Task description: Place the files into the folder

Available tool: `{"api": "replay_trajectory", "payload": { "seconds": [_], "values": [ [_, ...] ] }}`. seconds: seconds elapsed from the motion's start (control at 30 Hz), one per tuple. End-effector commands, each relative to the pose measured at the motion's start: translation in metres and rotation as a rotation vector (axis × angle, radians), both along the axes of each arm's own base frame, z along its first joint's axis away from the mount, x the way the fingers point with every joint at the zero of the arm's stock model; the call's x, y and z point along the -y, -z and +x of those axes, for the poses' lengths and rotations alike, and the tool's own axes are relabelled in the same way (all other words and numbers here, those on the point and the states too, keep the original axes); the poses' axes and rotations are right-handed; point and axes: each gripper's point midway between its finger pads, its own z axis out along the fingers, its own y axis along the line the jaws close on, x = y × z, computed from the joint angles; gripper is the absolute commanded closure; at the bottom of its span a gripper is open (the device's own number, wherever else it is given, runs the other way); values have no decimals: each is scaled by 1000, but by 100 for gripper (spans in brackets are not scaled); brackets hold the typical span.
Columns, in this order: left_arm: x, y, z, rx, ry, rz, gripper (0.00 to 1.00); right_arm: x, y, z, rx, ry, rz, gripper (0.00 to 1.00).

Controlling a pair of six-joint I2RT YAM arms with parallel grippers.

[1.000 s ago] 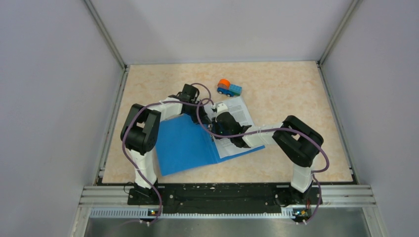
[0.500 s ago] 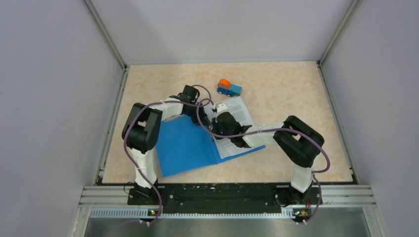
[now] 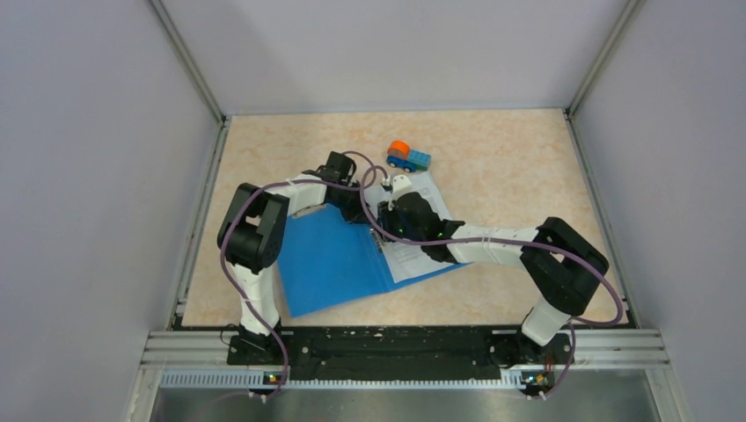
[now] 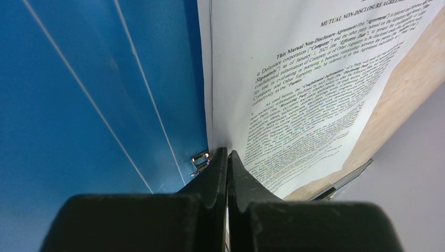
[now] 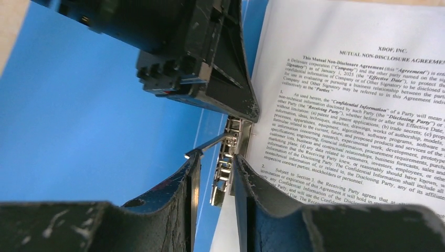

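Note:
The blue folder (image 3: 325,259) lies open on the table, with the files (image 3: 428,200), white printed sheets, on its right half. In the left wrist view my left gripper (image 4: 227,155) is shut, its tips down on the left edge of the files (image 4: 309,79) beside the folder's spine (image 4: 78,105). In the right wrist view my right gripper (image 5: 215,160) stands slightly open astride the folder's metal clip (image 5: 229,152). Its left fingertip sits at the end of the raised clip lever (image 5: 207,147). From above, the left gripper (image 3: 358,211) and right gripper (image 3: 381,227) meet at the spine.
A small blue-and-orange toy truck (image 3: 408,156) stands just beyond the files' far corner. Grey walls close in the table on three sides, with a metal rail (image 3: 198,211) along the left edge. The left gripper's body (image 5: 194,52) hangs just above the clip.
My right gripper's jaws have parted a little around the clip, and the right arm has stretched out, its elbow swinging right and its wrist shifting slightly away. The left arm holds still.

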Motion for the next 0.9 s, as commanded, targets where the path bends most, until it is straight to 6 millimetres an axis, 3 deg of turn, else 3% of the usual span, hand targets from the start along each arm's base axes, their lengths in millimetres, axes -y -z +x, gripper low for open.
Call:
{"api": "replay_trajectory", "payload": {
  "seconds": [0.0, 0.23, 0.87],
  "values": [
    [-22, 33, -14, -68, -18, 140, 100, 1, -33, -2, 33, -3, 52, 71],
    [-21, 33, -14, -63, -16, 139, 100, -4, -46, -7, 22, 16, -3, 78],
    [-23, 39, -16, -64, -15, 146, 100, -32, -32, -4, 69, -41, -159, 83]
  ]
}}
